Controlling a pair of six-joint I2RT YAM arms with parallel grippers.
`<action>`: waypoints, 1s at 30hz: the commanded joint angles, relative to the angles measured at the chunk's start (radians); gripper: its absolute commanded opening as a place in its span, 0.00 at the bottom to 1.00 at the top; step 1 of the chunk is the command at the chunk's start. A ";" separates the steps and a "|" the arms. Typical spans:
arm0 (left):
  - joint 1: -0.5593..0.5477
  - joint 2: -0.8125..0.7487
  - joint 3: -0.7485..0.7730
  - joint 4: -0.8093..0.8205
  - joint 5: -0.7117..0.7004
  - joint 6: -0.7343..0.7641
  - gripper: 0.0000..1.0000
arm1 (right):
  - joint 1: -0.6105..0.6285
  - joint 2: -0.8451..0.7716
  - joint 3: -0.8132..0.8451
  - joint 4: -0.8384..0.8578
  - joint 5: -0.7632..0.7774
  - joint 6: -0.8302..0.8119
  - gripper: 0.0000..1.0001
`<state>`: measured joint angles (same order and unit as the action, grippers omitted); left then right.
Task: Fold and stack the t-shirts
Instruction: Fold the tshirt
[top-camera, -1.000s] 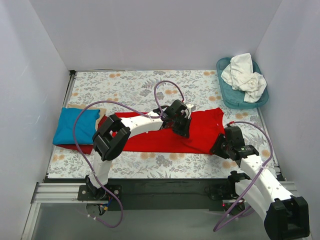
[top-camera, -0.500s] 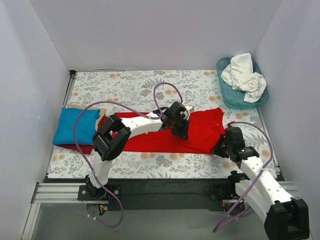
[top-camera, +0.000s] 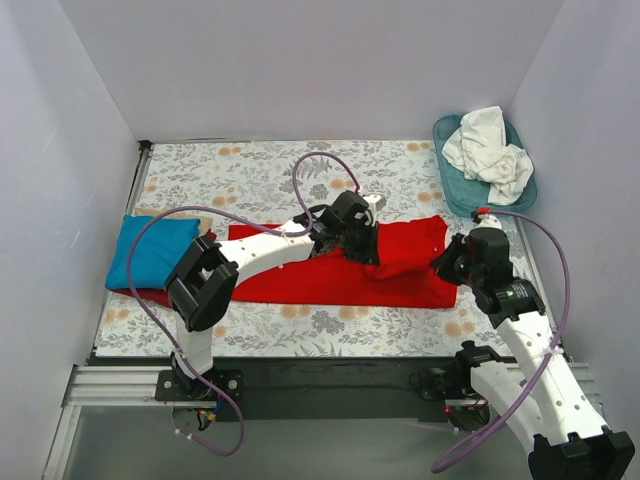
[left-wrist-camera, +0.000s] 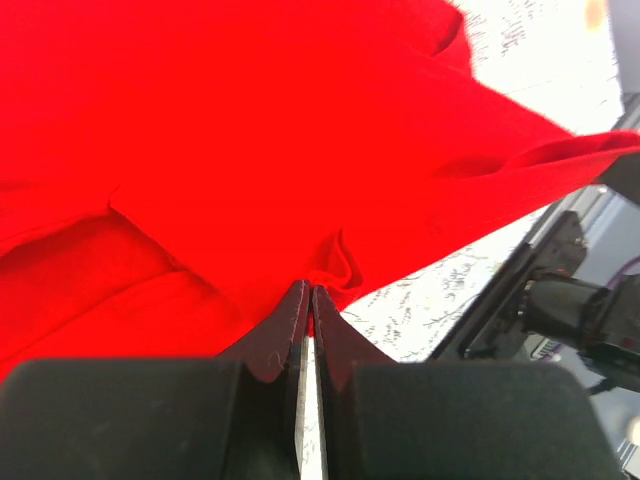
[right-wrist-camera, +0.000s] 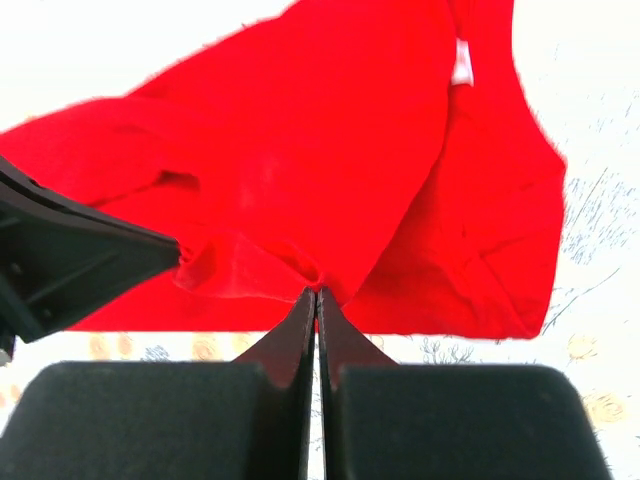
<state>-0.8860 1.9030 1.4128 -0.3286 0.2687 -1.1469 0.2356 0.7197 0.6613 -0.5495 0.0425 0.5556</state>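
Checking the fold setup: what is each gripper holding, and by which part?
Both hold the red t-shirt: left gripper pinches a pucker near its middle, right gripper its right-hand edge.

You've got two red t-shirts (top-camera: 300, 285), one blue t-shirt (top-camera: 150, 250), one basket (top-camera: 455, 202), and white t-shirts (top-camera: 490, 145) heaped inside, number unclear.

text: none legible | red t-shirt (right-wrist-camera: 350, 150) neck tag (right-wrist-camera: 460, 62): too small to read

Left arm (top-camera: 262, 253) and right arm (top-camera: 534, 346): white tubular links, black joint housings. Purple cable (top-camera: 318, 155) loops loosely along each. Left hand (left-wrist-camera: 306, 292) and right hand (right-wrist-camera: 317, 292): matte black, wedge-shaped fingers (right-wrist-camera: 290, 340).
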 joint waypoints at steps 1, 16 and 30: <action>-0.002 -0.097 0.026 -0.001 -0.031 -0.027 0.00 | -0.005 -0.009 0.080 -0.064 0.027 -0.051 0.01; -0.004 -0.183 0.002 -0.026 -0.019 -0.070 0.00 | -0.005 -0.065 0.199 -0.171 0.050 -0.075 0.01; 0.002 -0.079 -0.037 0.003 -0.095 -0.074 0.00 | -0.005 0.084 0.031 -0.014 0.003 -0.108 0.01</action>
<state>-0.8860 1.8015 1.3529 -0.3332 0.2207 -1.2282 0.2356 0.7662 0.7155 -0.6643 0.0586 0.4694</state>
